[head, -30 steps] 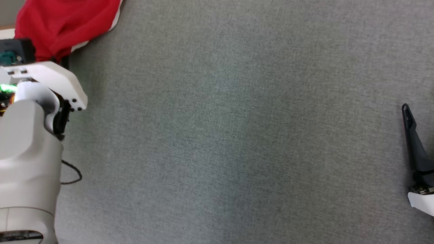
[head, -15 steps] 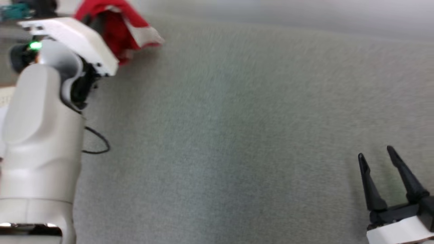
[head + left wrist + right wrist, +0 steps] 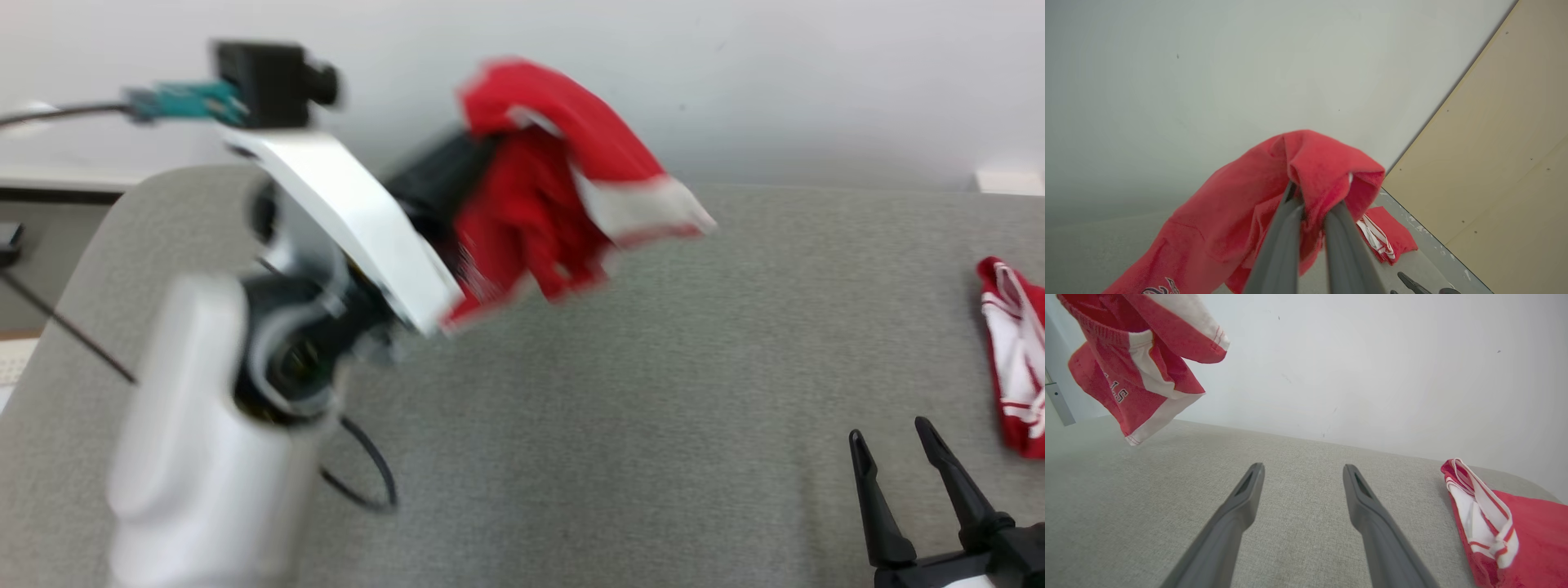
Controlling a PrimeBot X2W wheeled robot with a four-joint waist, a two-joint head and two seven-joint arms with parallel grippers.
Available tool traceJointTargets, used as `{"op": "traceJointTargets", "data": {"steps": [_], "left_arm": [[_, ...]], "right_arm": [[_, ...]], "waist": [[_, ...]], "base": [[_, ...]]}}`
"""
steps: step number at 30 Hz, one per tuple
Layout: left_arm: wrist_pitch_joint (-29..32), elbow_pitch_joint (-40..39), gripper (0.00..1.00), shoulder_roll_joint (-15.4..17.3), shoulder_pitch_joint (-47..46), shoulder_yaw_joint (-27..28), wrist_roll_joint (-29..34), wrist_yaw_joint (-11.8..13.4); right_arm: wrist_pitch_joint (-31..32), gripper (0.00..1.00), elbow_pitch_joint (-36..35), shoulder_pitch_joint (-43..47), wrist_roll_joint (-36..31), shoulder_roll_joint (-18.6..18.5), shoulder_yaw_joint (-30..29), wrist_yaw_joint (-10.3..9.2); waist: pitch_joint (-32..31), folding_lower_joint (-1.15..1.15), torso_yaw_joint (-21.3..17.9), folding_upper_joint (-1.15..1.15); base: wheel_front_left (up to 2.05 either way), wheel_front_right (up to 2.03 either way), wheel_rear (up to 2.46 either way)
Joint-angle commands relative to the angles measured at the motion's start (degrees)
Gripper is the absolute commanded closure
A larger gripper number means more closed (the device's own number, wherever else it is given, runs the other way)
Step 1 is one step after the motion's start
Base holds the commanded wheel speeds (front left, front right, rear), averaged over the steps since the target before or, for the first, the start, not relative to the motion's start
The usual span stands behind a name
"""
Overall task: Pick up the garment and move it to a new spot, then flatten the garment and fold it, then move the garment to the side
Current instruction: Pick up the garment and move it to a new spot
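As garment (image 3: 535, 204) hangs, red (white-trimmed), bunched

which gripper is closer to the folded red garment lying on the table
Right. The right gripper hovers open close beside the folded garment. The left gripper is far off across the table, raised and shut on a second red garment.

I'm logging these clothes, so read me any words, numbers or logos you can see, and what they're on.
"LS", anything before it lost in a fold: on the hanging red garment.
Dark print on the same garment, left wrist view: cut off, unreadable.
Folded red and white garment: no text seen.
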Motion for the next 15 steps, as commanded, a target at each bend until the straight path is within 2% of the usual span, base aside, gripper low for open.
{"op": "traceJointTargets", "data": {"steps": [1, 4, 8, 11, 15], "left_arm": [[1.6, -3.3, 1.0, -0.8, 2.6, -1.0, -1.3, 0.8], [4.4, -11.3, 1.0, -2.2, 6.2, -3.2, -3.7, 2.9], [6.3, -19.4, 1.0, -4.0, 10.0, -5.7, -7.2, 7.0], [5.8, -23.4, 1.0, -4.9, 11.5, -7.0, -10.0, 10.1], [2.0, -24.5, 1.0, -5.1, 13.1, -6.2, -11.2, 12.0]], "right_arm": [[0.1, 0.0, 0.0, 0.7, 0.2, 0.3, -0.2, -0.14], [0.1, 0.0, -0.1, 0.7, 0.3, 0.6, -0.2, -0.14], [0.0, 0.0, -0.2, 0.8, 0.3, 0.6, -0.4, -0.14], [0.0, 0.0, -0.2, 0.4, 0.3, 0.6, -0.3, -0.14], [0.0, 0.0, 0.0, -0.4, 0.4, 1.0, -0.1, -0.14]], "waist": [[-1.2, 0.0, -1.4, -0.01], [-1.3, 0.0, -2.6, -0.01], [-1.2, 0.0, -3.6, -0.01], [-0.7, 0.0, -4.2, -0.01], [-0.2, 0.0, -5.2, -0.01]], "base": [[0.0, 0.0, 0.0], [0.0, 0.0, 0.0], [0.0, 0.0, 0.0], [0.0, 0.0, 0.0], [0.0, 0.0, 0.0]]}}
